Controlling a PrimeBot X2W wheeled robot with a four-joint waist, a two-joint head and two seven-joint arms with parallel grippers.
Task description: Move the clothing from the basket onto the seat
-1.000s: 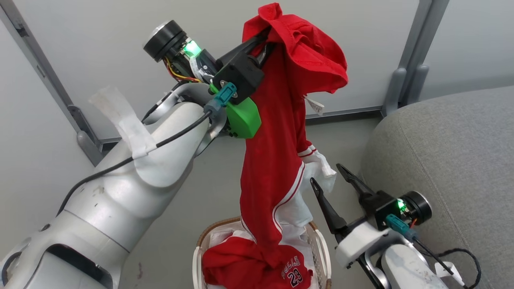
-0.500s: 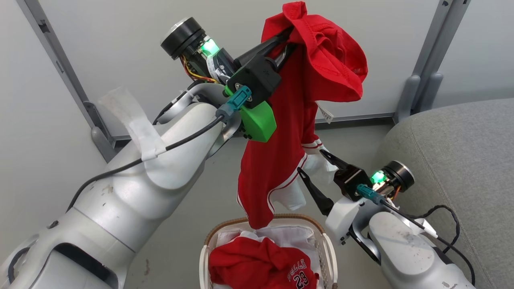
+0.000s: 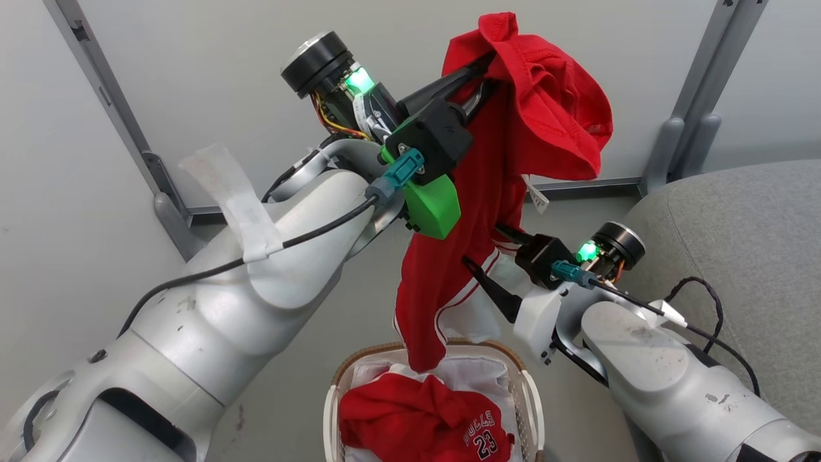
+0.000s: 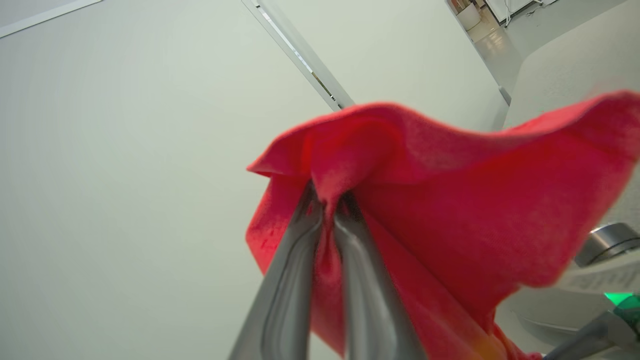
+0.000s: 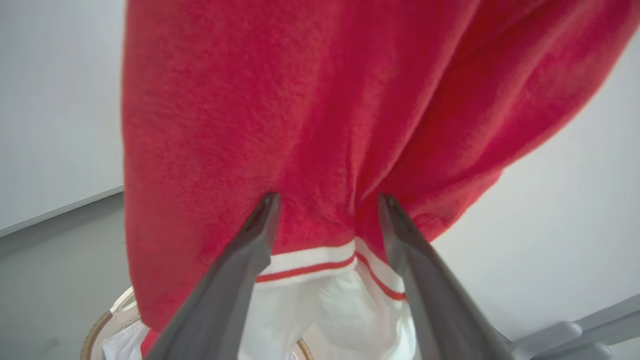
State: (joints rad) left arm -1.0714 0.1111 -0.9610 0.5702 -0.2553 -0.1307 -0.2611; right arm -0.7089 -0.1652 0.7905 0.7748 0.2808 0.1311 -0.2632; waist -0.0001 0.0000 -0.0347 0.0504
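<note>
Left gripper [image 3: 484, 64] is clamped narrow on a bunched fold of a red garment [image 3: 449, 276], held up high. In left wrist view its fingers [image 4: 290, 270] pinch the cloth w/ almost no gap. Right gripper [image 3: 484, 247] stands wide w/ nothing in it. In right wrist view its tips sit at the red cloth just above the white striped hem, one each side of a fold; can't tell if they touch.

Basket [image 3: 359, 364] sits on the floor at bottom centre of head view, btw the two arms. Inside it: a white liner [image 3: 478, 375] and a crumpled red jersey [image 3: 410, 420], its "BULLS 23" print facing up on the right side.

Red garment hangs w/ long axis approx vertical. Top end is draped over left gripper and flops to the right. Bottom end points straight down into the basket, its tip at the jersey; can't tell if touching. White-striped edge runs down its right side, twd right gripper. Seat [image 3: 737, 224] is at the right, beside the right arm, apart from the basket.
</note>
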